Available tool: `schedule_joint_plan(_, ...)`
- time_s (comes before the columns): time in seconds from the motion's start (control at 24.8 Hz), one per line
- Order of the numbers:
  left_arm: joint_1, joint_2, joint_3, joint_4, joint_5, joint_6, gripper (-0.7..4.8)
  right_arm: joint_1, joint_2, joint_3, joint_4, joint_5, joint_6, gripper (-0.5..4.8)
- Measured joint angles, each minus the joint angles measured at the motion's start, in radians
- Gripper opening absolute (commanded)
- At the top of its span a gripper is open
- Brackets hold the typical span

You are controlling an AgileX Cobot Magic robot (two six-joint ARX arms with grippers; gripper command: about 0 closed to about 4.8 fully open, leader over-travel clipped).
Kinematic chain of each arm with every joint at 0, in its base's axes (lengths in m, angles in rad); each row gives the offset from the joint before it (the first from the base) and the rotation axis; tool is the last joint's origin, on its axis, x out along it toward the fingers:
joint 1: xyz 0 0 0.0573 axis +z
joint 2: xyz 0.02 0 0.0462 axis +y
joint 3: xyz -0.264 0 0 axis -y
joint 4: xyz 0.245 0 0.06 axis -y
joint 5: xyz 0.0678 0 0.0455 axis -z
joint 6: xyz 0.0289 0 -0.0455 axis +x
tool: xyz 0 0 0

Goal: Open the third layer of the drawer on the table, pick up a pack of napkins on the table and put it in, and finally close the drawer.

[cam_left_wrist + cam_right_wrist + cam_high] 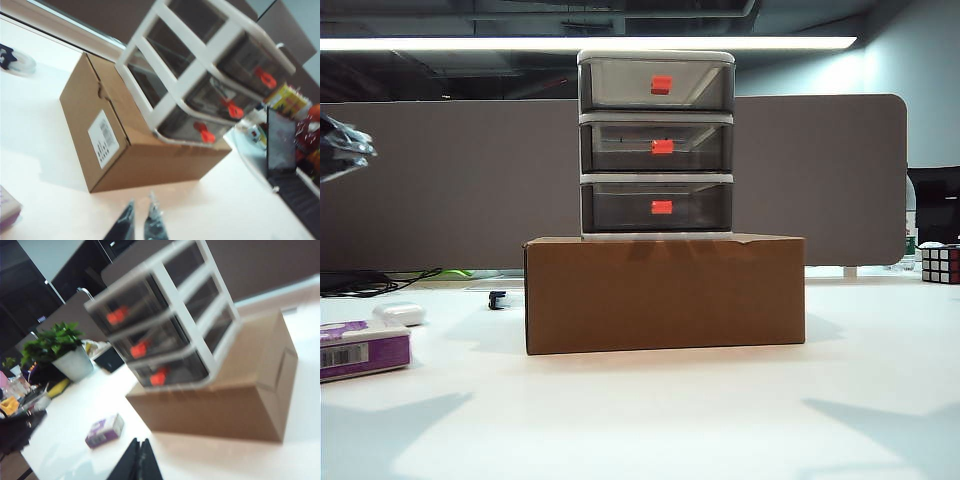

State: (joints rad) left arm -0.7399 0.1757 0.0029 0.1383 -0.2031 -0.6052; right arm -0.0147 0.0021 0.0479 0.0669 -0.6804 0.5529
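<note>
Drawer cabinet: we see the drawer (657, 145), a white-framed stack of three smoky clear trays, standing upright on top of a brown cardboard box (665, 293) near the middle of the table (720, 410).
Third layer: the third layer (657, 207) sits just above the box, its red-orange knob (662, 207) facing the exterior camera; we read it as pushed in, flush with the two trays above.
Pack of napkins: the pack of napkins (363, 349) lies flat on the table at the left edge of the exterior view, well apart from the box, purple and white with a barcode label facing the camera.
White case: a small rounded white case (400, 314) rests just behind the pack.
Left gripper: in its wrist view the left gripper (141, 222) hangs above bare table, in front of the box corner; we see the two dark fingers close together with a thin gap and nothing between them. The frame is blurred, so we call it nearly pressed together, tentatively.
Right gripper: the right gripper (139, 460) hangs over the table on the other side of the box; its fingers appear pressed together, pinching nothing.
Other items: a Rubik's cube (940, 264) sits at the far right table edge; a potted plant (59, 348) shows behind the cabinet in the right wrist view.
</note>
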Motion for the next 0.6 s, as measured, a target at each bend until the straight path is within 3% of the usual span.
schedule_joint_plan(0.12,-0.119,0.093,0.0,0.077,-0.114,0.05,0.26,0.001,0.0,0.024,0.006,0.025,-0.003,-0.06)
schedule_joint_plan(0.24,-0.236,0.278,0.01,0.244,-0.249,0.117,0.27,0.039,0.0,0.026,-0.007,0.037,-0.007,-0.06)
schedule_joint_plan(0.36,-0.27,0.467,0.064,0.354,-0.287,0.185,0.28,0.089,0.006,0.026,-0.041,0.073,-0.029,-0.06)
schedule_joint_plan(0.6,-0.27,0.888,0.216,0.567,-0.29,0.306,0.3,0.24,0.185,0.134,-0.156,0.257,-0.203,-0.06)
